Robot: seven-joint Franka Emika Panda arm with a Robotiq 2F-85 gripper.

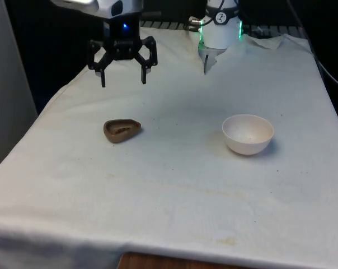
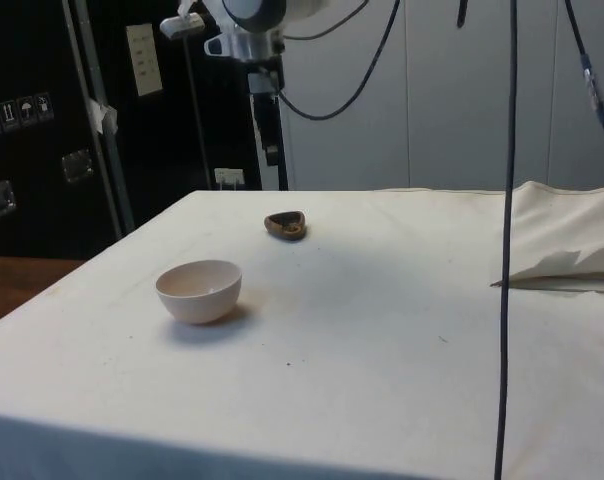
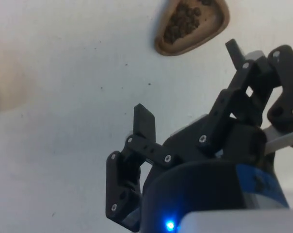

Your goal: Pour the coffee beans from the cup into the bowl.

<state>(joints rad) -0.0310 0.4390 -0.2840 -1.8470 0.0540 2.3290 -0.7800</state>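
A small brown cup (image 1: pixel 122 130) with dark coffee beans in it sits on the white cloth towards the front view's left. It also shows in the side view, where the cup (image 2: pixel 285 224) lies beyond the bowl, and in the wrist view as the cup (image 3: pixel 191 24) with beans inside. A white bowl (image 1: pixel 248 133) stands to the front view's right, seen nearer in the side view as the bowl (image 2: pixel 199 290). My gripper (image 1: pixel 123 78) hangs open in the air behind and above the cup, with nothing between its fingers (image 3: pixel 144 121).
The white cloth (image 1: pixel 174 185) covers the table, with a raised fold (image 2: pixel 567 262) near the robot's base. A black cable (image 2: pixel 506 240) hangs down in the side view. A bare wooden edge (image 1: pixel 158 262) shows at the table's front.
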